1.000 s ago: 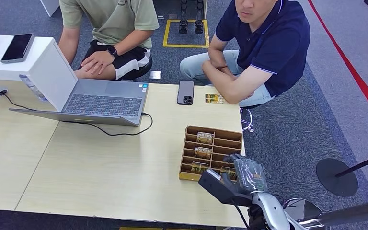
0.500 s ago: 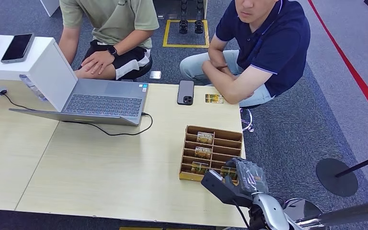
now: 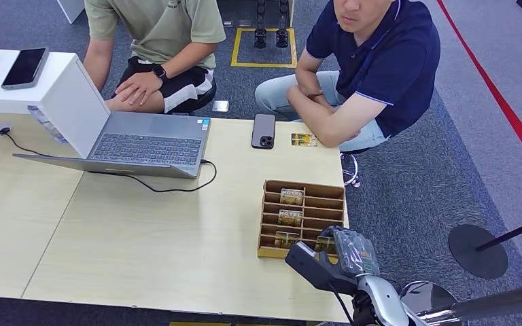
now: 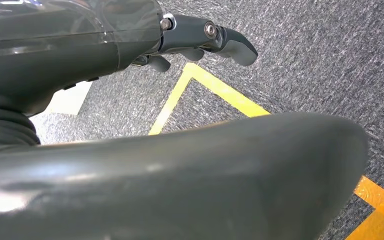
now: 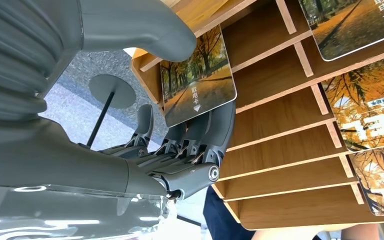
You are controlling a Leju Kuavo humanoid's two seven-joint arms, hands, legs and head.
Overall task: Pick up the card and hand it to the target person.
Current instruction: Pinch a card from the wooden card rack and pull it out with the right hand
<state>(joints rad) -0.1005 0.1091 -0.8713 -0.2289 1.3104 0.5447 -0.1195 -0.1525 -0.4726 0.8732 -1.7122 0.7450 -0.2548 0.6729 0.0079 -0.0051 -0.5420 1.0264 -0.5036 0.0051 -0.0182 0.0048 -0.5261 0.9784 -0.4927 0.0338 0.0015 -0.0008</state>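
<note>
Autumn-tree card (image 5: 198,80) (printed, in hand (image 5: 190,145))

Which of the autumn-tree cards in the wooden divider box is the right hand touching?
The card in the box's near-right corner slot, between the right hand's thumb and fingers; the other three sit untouched.

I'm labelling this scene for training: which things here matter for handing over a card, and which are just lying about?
Part of the job:
right hand
card pinched by that hand
wooden card tray
two seated people

Lying about:
laptop
dark phone
loose card on table
second phone on white box
</note>
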